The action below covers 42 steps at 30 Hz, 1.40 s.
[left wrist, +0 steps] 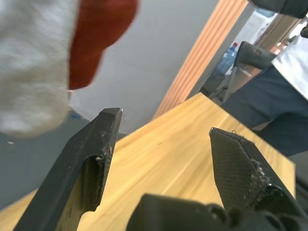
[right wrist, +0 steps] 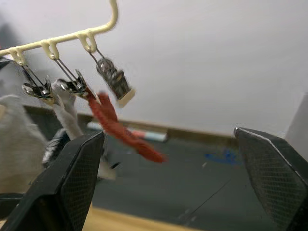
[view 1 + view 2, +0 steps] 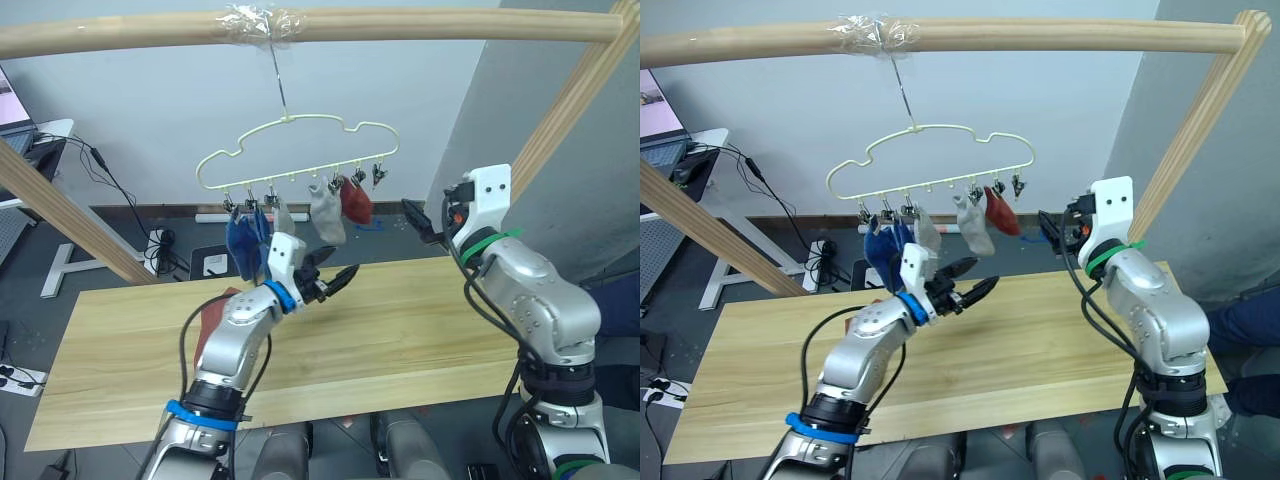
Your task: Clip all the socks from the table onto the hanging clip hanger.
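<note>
Socks hang from the thin pale yellow-green wire clip hanger (image 3: 297, 152), whose metal hook is taped to the round wooden pole (image 3: 300, 28) overhead: two blue knit socks (image 3: 244, 243) at the robot's left end, a light grey sock (image 3: 283, 217) just beside them, a second light grey sock (image 3: 326, 213) further right, and one rust-red sock (image 3: 355, 201) touching it. The last small dark metal clip (image 3: 380, 176) at the right end carries nothing. A second rust-red sock (image 3: 209, 322) lies flat on the long pale wooden plank table (image 3: 400, 330), partly hidden behind the left forearm. The left gripper (image 3: 332, 272) hovers above the table below the hung socks, its black fingers spread apart and empty. The right gripper (image 3: 418, 222) is raised to the right of the hanger, near the spare clip, fingers wide apart, holding nothing.
</note>
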Available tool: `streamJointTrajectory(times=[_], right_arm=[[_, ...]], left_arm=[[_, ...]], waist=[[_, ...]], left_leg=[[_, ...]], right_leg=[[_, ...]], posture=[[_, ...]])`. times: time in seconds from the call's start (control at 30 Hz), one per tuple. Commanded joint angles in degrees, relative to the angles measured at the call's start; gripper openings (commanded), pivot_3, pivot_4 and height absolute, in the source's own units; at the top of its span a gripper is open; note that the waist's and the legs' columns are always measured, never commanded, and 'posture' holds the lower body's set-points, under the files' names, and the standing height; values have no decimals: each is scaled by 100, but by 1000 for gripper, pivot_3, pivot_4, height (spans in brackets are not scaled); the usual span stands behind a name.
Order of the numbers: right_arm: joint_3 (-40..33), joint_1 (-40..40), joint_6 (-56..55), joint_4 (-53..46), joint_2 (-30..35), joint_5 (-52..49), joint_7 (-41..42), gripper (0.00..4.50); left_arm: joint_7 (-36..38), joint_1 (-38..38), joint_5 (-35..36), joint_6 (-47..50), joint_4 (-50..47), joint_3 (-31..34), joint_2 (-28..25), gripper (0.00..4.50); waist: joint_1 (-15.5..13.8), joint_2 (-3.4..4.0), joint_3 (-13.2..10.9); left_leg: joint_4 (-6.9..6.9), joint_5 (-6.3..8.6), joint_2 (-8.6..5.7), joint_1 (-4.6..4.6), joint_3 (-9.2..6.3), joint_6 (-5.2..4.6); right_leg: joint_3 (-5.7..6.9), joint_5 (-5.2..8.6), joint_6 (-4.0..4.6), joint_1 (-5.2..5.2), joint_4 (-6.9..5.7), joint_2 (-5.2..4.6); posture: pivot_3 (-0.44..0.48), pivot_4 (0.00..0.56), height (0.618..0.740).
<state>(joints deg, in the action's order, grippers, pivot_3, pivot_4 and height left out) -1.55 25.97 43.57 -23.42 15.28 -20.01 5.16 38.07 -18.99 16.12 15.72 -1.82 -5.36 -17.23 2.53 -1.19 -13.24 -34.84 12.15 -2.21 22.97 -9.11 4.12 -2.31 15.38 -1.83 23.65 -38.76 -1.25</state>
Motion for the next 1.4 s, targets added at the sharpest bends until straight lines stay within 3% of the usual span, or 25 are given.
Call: streamJointTrajectory(times=[0.03, 0.07, 0.27, 0.4, 0.63, 0.73, 0.8, 1.4], right_arm=[[368, -131, -601, -366, -346, 488, -332, 4148], [569, -173, -709, -380, -460, 710, -463, 3955], [986, -97, -1270, -2, -1013, 1373, -820, 3955], [956, 87, -1512, 321, -1289, 1567, -918, 3121], [849, 132, -1673, 608, -1489, 1754, -961, 3121], [816, 131, -1721, 697, -1554, 1775, -979, 2503], [818, 145, -1709, 767, -1590, 1818, -991, 1837], [517, 679, -2011, 1725, -1938, 1867, -954, 1837]], left_arm=[[235, -166, 333, 195, -617, 333, -345, 3343], [320, -252, 436, 289, -735, 455, -516, 3343], [497, -620, 765, 581, -873, 832, -971, 3343], [593, -648, 717, 466, -727, 871, -1093, 3343], [524, -660, 725, 445, -788, 858, -1045, 3343], [490, -633, 739, 480, -892, 842, -1031, 3343], [490, -616, 729, 479, -926, 829, -1031, 3343], [720, -891, 1272, 990, -1635, 796, -1131, 3343]], waist=[[-5, 0, 0], [-18, 0, 0], [-71, 0, 0], [-76, 0, 0], [-80, 0, 0], [-80, 0, 0], [-80, 0, 0], [-82, 0, -1]], left_leg=[[0, 0, 2, 0, -1, 1], [0, -1, 5, 1, -3, 2], [0, -2, 4, 1, -3, 3], [0, -2, 4, 2, -4, 4], [2, -2, 6, 2, -6, 4], [1, -2, 6, 2, -6, 3], [2, -2, 8, 2, -6, 3], [0, -2, 3, -1, -5, 3]], right_leg=[[0, 0, 0, 0, 0, 0], [0, 0, 0, 1, 0, -1], [-2, 0, 0, 0, 5, -6], [-1, 0, 0, 0, 7, -6], [0, -1, 1, 1, 7, -7], [0, -1, 1, 1, 5, -7], [0, -1, 1, 1, 5, -7], [0, -1, 2, 1, -4, -5]], posture=[[39, 200, 740], [39, 200, 740], [41, 201, 740], [44, 201, 740], [54, 203, 740], [60, 204, 740], [67, 204, 740], [83, 212, 740]])
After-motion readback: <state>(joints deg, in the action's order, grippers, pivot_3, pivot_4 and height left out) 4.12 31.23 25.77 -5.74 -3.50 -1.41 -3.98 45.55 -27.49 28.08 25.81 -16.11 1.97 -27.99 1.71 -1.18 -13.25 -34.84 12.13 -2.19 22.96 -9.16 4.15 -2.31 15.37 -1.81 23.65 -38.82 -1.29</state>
